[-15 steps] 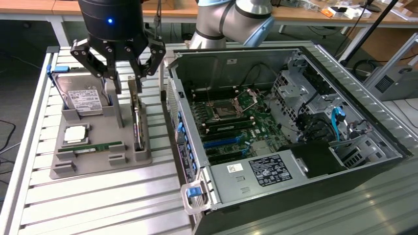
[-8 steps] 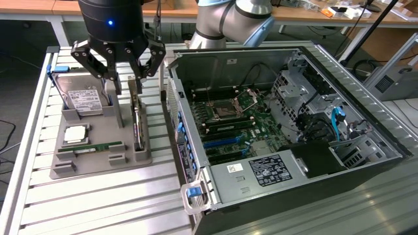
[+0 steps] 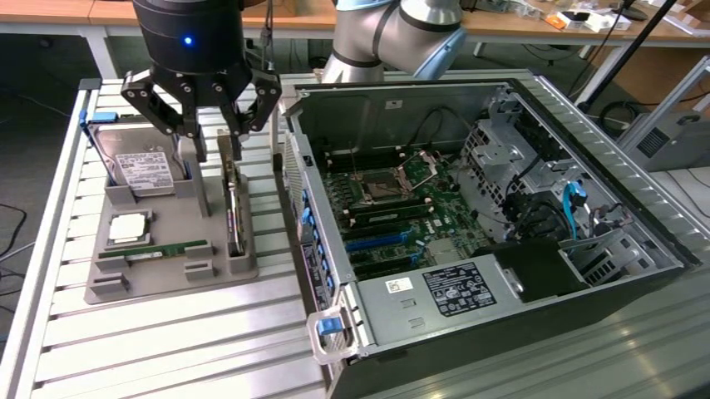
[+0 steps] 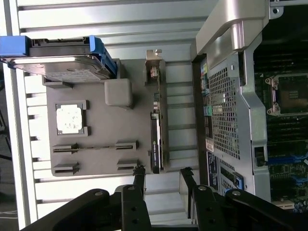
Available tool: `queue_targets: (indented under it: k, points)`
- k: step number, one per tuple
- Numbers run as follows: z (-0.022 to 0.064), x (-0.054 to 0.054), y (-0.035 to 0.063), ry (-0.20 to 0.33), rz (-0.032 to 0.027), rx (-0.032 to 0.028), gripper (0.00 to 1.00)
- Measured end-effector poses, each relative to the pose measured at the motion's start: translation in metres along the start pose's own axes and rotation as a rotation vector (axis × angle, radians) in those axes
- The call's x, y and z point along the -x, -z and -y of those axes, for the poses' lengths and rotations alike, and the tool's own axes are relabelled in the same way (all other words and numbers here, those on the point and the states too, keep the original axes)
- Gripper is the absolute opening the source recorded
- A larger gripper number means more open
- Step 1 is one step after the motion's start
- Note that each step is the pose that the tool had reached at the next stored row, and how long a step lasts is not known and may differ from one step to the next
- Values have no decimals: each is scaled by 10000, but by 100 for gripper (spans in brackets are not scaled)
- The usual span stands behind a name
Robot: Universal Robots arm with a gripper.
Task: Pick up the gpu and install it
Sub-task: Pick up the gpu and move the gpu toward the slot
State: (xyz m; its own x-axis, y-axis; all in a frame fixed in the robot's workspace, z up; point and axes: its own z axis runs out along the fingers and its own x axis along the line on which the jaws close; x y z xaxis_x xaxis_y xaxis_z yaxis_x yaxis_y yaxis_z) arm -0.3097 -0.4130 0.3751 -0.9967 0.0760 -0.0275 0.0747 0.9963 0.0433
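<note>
The gpu [image 3: 233,204] stands on its long edge in a slot along one side of a grey holder tray [image 3: 166,278], a thin dark board with a silvery bracket at its far end. My gripper [image 3: 211,141] hangs just above the card's near half, open, one finger on each side and nothing between them. In the wrist view the gpu [image 4: 156,127] runs away from the open gripper [image 4: 162,175], whose two black fingertips [image 4: 139,173] straddle the card's line without touching it. The open computer case [image 3: 332,274] lies beside the tray, its motherboard [image 3: 388,195] exposed.
On the same tray sit a hard drive [image 3: 139,166] with blue rails, a square processor [image 3: 128,226] and a green RAM stick [image 3: 155,249]. The case's metal wall [image 4: 226,110] runs close alongside the gpu. The table top [image 3: 166,341] is ribbed aluminium.
</note>
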Motion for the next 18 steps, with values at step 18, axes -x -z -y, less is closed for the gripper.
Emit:
queue_targets:
  k: [18]
  points:
    - [2, -2, -55, 0, 0, 0, 42]
